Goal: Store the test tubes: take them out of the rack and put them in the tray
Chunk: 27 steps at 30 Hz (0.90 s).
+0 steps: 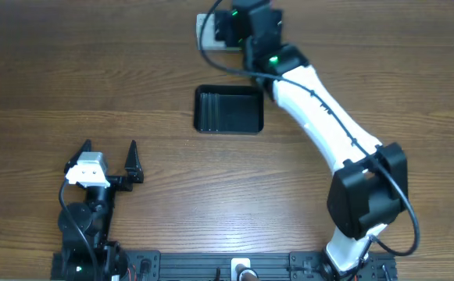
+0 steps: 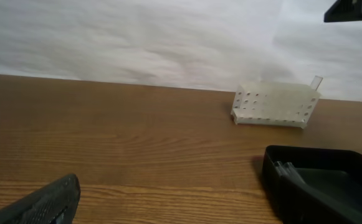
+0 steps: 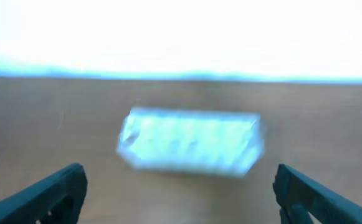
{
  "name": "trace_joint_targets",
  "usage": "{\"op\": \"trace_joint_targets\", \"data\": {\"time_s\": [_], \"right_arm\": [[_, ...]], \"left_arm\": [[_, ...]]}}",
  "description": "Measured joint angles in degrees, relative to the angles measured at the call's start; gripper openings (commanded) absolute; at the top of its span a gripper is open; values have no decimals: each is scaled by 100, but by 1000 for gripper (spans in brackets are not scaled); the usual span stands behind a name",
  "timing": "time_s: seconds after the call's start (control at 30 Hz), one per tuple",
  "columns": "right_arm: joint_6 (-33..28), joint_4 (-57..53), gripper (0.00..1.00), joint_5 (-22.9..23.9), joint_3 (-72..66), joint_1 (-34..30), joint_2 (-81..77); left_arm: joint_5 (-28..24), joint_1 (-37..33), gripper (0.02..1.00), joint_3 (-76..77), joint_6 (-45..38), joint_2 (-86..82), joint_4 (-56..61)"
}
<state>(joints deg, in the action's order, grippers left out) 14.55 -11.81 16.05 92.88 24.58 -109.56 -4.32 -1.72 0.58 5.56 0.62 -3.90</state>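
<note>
Surface: a brown wooden table (image 1: 70,70), with a white wall (image 2: 137,37) behind it.
Right fingers (image 3: 56,193): spread wide apart, with nothing between them.
Right gripper (image 3: 179,180): beyond the far side of the tray (image 1: 197,109), facing the rack (image 3: 190,142).
Left fingers (image 1: 133,160): also released and empty.
Left gripper (image 1: 108,152): well apart from the tray, toward its near left.
Rack: white with many holes, near the tray's far edge.
Test tube (image 2: 316,81): one clear tube stands out above one end of the rack.
Tray: black and shallow; some clear tubes (image 2: 288,173) seem to lie in it already.
Handling: probably light, stiff, smooth and fragile. I would take it at the upper part above the rack, close gently, and lift straight up.
</note>
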Motion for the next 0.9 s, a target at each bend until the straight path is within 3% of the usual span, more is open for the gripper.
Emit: {"op": "trace_joint_targets", "data": {"time_s": [0.17,0.7,0.9], "right_arm": [[-293,538,991,35,0,-398,-592],[-557,1283,980,-313,-15,-555,-1349],[-564,1360,908,-332,-15,-645,-1622]], "left_arm": [[0,0,1000,0,0,0,0],[-2,2,1000,0,0,0,0],[0,2,1000,0,0,0,0]]}}
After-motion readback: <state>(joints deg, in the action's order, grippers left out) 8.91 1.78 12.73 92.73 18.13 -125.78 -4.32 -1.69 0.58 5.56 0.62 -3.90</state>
